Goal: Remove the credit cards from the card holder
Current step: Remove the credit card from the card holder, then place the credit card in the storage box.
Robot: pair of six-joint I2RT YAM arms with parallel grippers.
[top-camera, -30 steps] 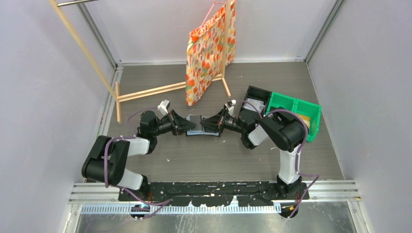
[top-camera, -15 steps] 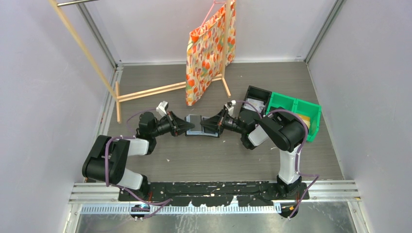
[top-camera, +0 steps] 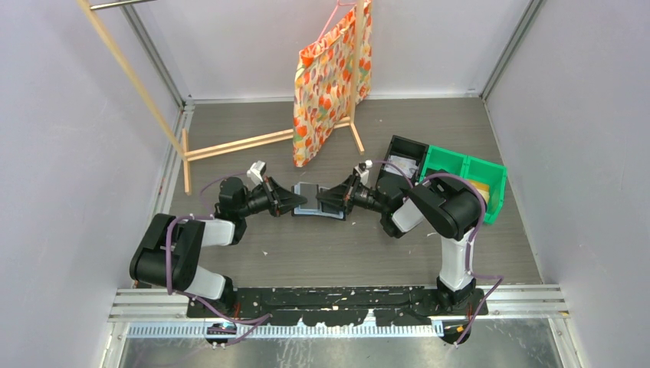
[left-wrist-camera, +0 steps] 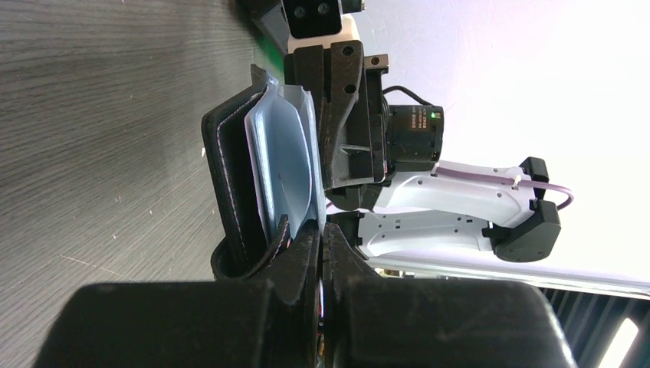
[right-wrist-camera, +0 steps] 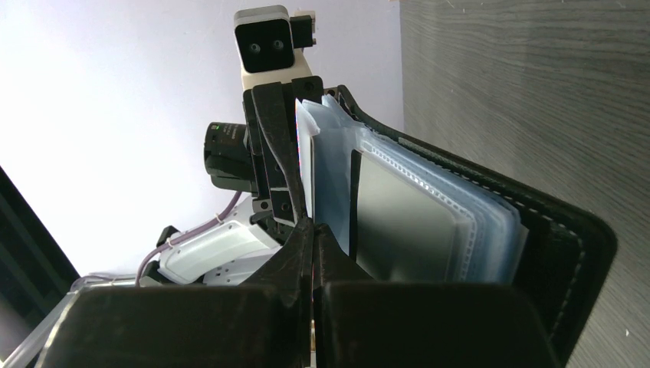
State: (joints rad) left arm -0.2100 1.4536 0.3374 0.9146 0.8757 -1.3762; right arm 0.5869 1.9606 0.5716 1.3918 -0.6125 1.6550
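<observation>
The card holder [top-camera: 313,199] is held open between both grippers over the table's middle. In the left wrist view its black cover [left-wrist-camera: 230,176] is on the left and its blue-grey pocket leaves [left-wrist-camera: 282,157] fan to the right. My left gripper [left-wrist-camera: 323,230] is shut on the edge of the outermost pale leaf. My right gripper [right-wrist-camera: 313,227] is shut on the same thin pale leaf [right-wrist-camera: 303,153] from the opposite end. A dark card [right-wrist-camera: 398,222] sits inside a clear pocket. I cannot tell whether the pinched leaf is a pocket or a credit card.
A black open bin [top-camera: 404,157] and a green bin [top-camera: 464,172] stand behind the right arm. A patterned orange bag [top-camera: 326,84] hangs on a wooden rack [top-camera: 230,144] at the back. White walls enclose the table.
The left wrist has rolled a little and drawn slightly to the left. The card holder stays pinched between both grippers in nearly the same place.
</observation>
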